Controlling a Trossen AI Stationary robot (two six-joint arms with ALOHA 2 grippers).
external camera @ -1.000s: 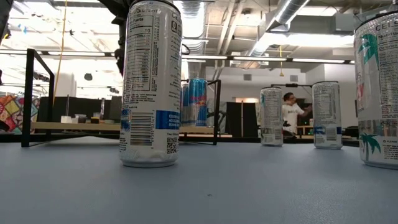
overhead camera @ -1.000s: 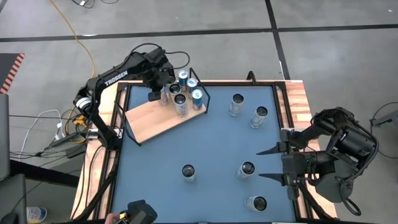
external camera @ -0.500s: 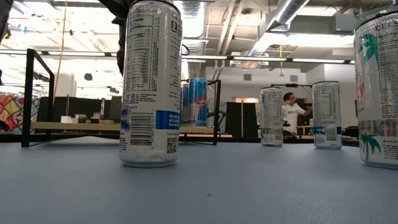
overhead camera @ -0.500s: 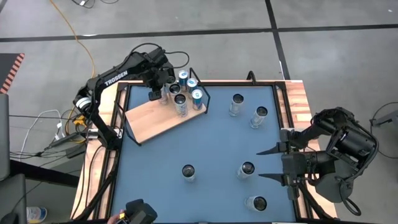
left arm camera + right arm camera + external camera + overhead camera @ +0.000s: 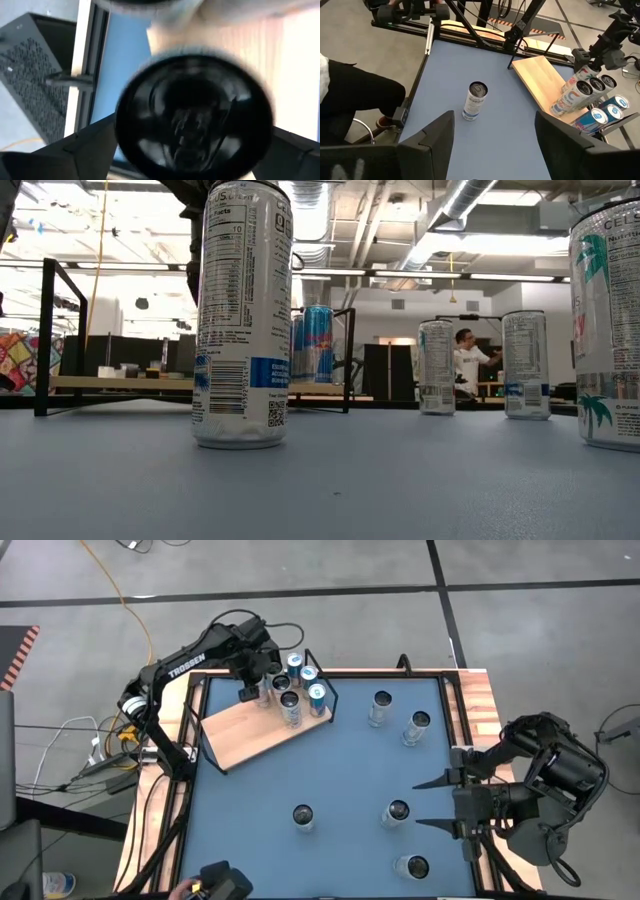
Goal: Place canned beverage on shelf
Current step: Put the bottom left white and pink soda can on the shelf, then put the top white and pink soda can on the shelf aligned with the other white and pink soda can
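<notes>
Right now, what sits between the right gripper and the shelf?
In the right wrist view, one upright can stands on bare blue tabletop between the right gripper and the shelf.

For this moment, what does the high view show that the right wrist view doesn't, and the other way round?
Only the high view: the right gripper waiting at the table's right edge, jaws open, and four loose cans near it, including one just ahead of it.

Only the right wrist view: a person's dark-clothed leg beside the table.

Both: the shelf with its cans, the left gripper over a can there, and one lone can on the blue tabletop.
</notes>
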